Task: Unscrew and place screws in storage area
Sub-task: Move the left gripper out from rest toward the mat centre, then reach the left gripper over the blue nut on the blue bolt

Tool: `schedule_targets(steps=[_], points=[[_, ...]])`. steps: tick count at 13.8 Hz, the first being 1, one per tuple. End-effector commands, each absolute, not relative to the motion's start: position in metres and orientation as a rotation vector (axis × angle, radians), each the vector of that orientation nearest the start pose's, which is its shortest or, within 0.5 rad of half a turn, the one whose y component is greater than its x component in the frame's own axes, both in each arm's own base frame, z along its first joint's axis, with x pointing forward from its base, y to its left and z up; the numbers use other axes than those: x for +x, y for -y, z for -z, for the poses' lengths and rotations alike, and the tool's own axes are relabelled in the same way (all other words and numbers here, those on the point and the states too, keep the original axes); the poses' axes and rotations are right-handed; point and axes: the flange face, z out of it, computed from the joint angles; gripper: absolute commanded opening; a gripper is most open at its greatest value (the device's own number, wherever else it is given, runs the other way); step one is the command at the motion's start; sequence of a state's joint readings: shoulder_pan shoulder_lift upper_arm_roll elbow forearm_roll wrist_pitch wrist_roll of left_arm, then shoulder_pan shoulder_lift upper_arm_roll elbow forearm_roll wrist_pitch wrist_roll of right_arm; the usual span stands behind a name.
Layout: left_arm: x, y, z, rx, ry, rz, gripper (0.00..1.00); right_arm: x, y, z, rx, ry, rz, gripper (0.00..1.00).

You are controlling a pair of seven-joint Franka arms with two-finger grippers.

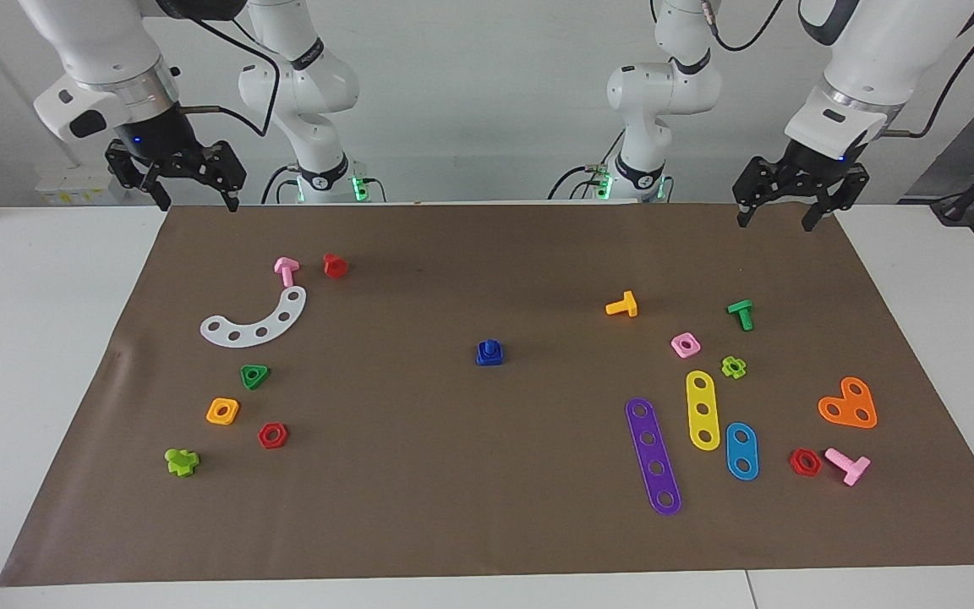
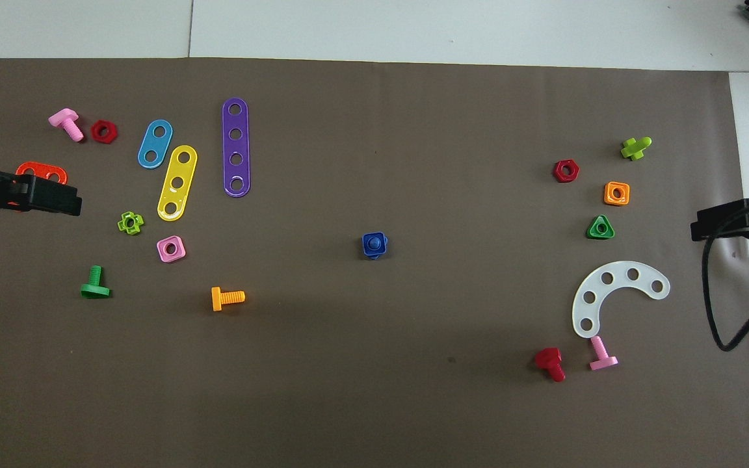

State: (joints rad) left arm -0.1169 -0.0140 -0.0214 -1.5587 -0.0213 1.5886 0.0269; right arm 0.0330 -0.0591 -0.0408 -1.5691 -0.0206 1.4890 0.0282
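Note:
A blue bolt with its blue square nut on it (image 1: pixel 489 352) stands alone in the middle of the brown mat; it also shows in the overhead view (image 2: pixel 374 245). My left gripper (image 1: pixel 778 216) hangs open and empty, raised over the mat's side at the left arm's end; in the overhead view (image 2: pixel 56 198) it covers part of the orange heart plate. My right gripper (image 1: pixel 198 201) hangs open and empty, raised over the mat's side at the right arm's end; it also shows in the overhead view (image 2: pixel 716 224). Both are far from the blue bolt.
Toward the left arm's end lie purple (image 1: pixel 653 455), yellow (image 1: pixel 703 409) and blue (image 1: pixel 741 451) strips, an orange heart plate (image 1: pixel 849 404), and orange (image 1: pixel 622 305), green (image 1: pixel 741 314) and pink (image 1: pixel 848 464) bolts. Toward the right arm's end lie a white curved plate (image 1: pixel 257 320), nuts and bolts.

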Motion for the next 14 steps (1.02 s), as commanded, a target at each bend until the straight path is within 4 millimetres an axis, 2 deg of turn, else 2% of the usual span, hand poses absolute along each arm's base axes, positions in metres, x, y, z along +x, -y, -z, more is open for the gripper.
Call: schedule_targets(steps=[1, 3, 5, 7, 8, 10, 13, 14], points=[[0.542, 0.120, -0.618, -3.165, -0.255, 0.081, 1.00, 0.523, 0.007, -0.652, -3.146, -0.073, -0.034, 1.00], [0.537, 0.154, -0.607, -3.170, -0.247, 0.097, 1.00, 0.523, 0.007, -0.652, -3.146, -0.073, -0.034, 1.00], [0.534, 0.173, -0.593, -3.166, -0.274, 0.065, 1.00, 0.523, 0.007, -0.652, -3.146, -0.073, -0.034, 1.00], [0.530, 0.205, -0.579, -3.169, -0.247, 0.059, 1.00, 0.523, 0.007, -0.652, -3.146, -0.073, -0.034, 1.00], [0.531, 0.226, -0.570, -3.176, -0.213, 0.067, 1.00, 0.523, 0.007, -0.652, -3.146, -0.073, -0.034, 1.00], [0.533, 0.251, -0.553, -3.181, -0.182, 0.069, 1.00, 0.523, 0.007, -0.652, -3.146, -0.073, -0.034, 1.00], [0.537, 0.306, -0.513, -3.195, -0.123, 0.107, 1.00, 0.523, 0.007, -0.652, -3.146, -0.073, -0.034, 1.00], [0.538, 0.317, -0.506, -3.205, -0.117, 0.139, 1.00, 0.523, 0.007, -0.652, -3.146, -0.073, -0.034, 1.00]])
